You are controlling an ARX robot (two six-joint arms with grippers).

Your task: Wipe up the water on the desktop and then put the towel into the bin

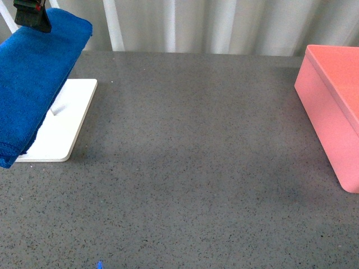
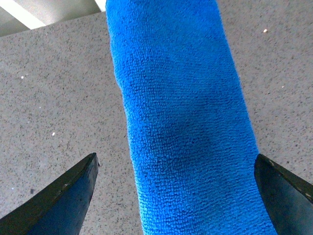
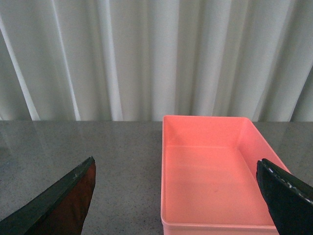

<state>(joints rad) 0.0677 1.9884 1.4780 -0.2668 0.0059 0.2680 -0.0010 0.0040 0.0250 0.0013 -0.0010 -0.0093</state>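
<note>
Towel [image 1: 33, 84], bin [image 1: 328, 112], tray [image 1: 70, 130]: one each.

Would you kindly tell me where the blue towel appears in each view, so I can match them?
Front view: the towel is at the far left, over the white tray.
Left wrist view: it fills the middle as a long band.
Right wrist view: not in it.
Shared landmark: the speckled desktop, seen in all three.

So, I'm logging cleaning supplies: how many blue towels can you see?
1: the towel lies over the white tray at the far left of the desktop. Others may sit outside the frame.
</note>
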